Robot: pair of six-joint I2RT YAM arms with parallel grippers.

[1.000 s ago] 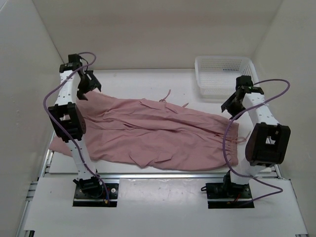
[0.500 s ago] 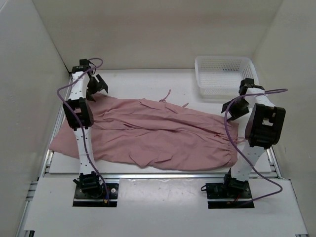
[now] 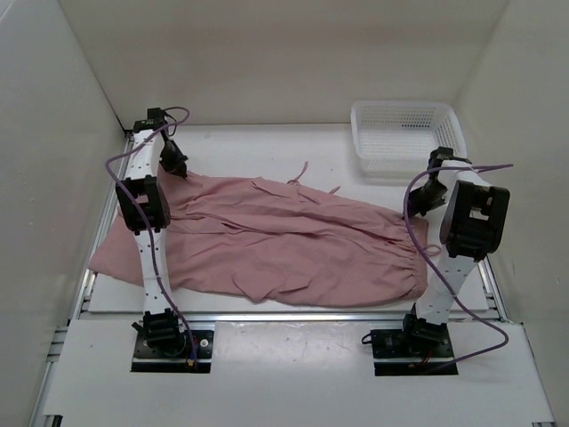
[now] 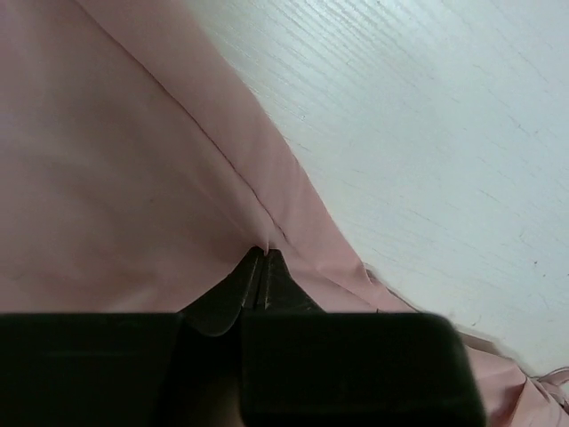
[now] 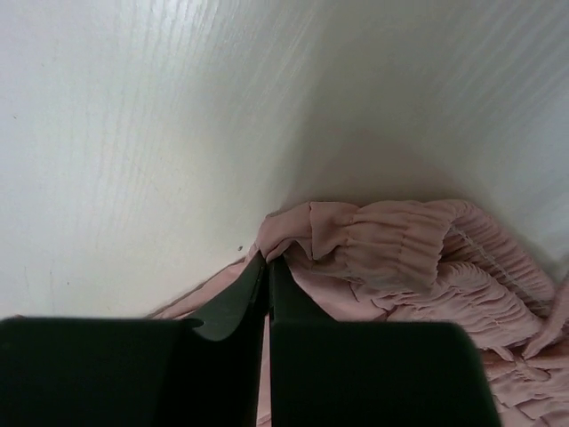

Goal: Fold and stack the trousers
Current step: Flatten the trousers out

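- Pink trousers (image 3: 284,242) spread flat across the table (image 3: 258,142), legs toward 9 o'clock, waistband (image 5: 400,253) at 3 o'clock.
- Cords (image 3: 302,169) loose on the bare surface at 12 o'clock, just past the far edge of the cloth.
- Basket (image 3: 404,133) at 1 o'clock, apart from the fabric.
- Left gripper (image 4: 263,260) clenched on the far leg edge at 10 o'clock, with the seam nipped right at the fingertips.
- Right gripper (image 5: 268,264) clamped on the far corner of the waistband at 3 o'clock, a thin bite by the look of it.
- Likely step: opening the cloth out, far edge drawn away from the near edge toward 12 o'clock.
- Raise both ends together and to the same height, only enough to clear the layer beneath.
- Keep the edge taut between the two grips, so the middle does not sag or drag a wrinkle along.
- Go slowly: thin, soft cloth held by so little may slip out.
- Set the far edge down farther back, toward 12 o'clock.
- Mind the cords, apt to trail and end up trapped under the cloth.
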